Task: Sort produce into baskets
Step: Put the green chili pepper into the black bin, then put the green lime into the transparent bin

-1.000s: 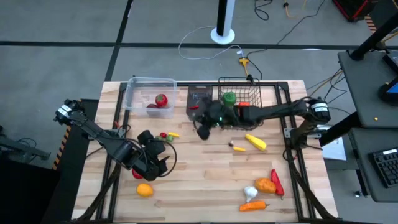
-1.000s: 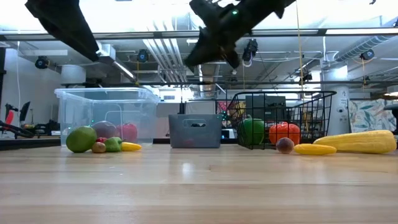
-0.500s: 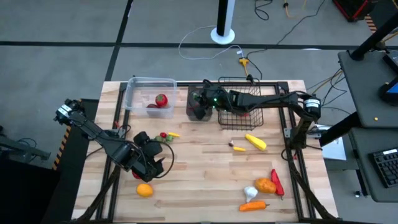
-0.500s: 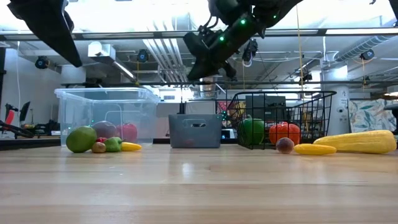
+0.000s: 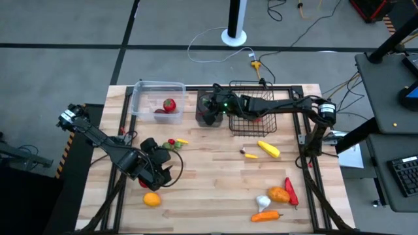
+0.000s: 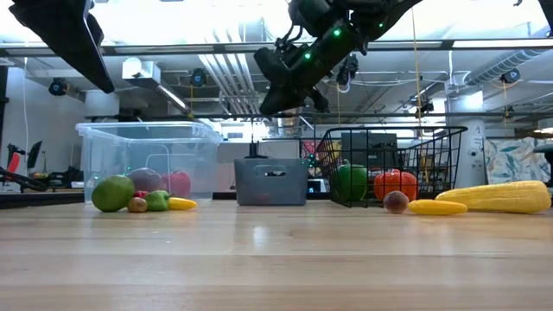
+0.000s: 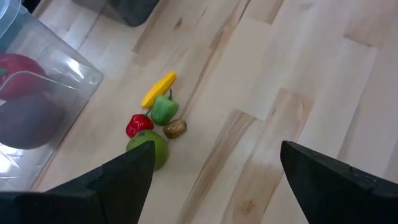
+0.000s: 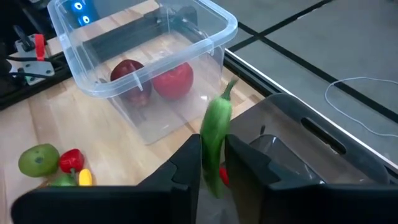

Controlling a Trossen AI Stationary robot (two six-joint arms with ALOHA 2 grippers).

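Note:
My right gripper [image 8: 211, 180] is opening to let go of a green chili pepper [image 8: 216, 134], above the dark rectangular bin [image 5: 209, 108], which also shows in the right wrist view [image 8: 298, 149]. My left gripper [image 7: 211, 186] is open and empty above the table [image 5: 163, 171]. It is near a cluster of small produce: a yellow piece [image 7: 158, 89], a small green pepper [image 7: 163, 109], a red piece [image 7: 138, 124], a brown piece [image 7: 176, 128] and a green round fruit [image 7: 149, 149]. The clear tub [image 5: 140, 88] holds a red apple [image 5: 169, 104] and a dark red fruit [image 5: 160, 112]. My right gripper has the green chili between its two fingers [image 8: 186, 168], at the pepper's lower part [image 8: 214, 165]. The pepper lies along the fingers, and its curved stem end [image 8: 230, 87] sticks out past the fingertips. It is lifted clear, above the dark bin.
The wire-mesh basket [image 6: 432, 138] beside the bin holds a green pepper [image 6: 350, 181] and an orange-red fruit [image 6: 395, 183]. On the table lie a corn cob [image 5: 268, 149], an orange [image 5: 151, 200], a garlic [image 5: 262, 202], an orange pepper [image 5: 278, 194], a red chili [image 5: 290, 191] and a carrot [image 5: 266, 215].
My right gripper has carried the green chili from over the middle of the table toward the far edge, to above the dark bin. It has kept still there for the last half second. The chili is now being let go above the bin.

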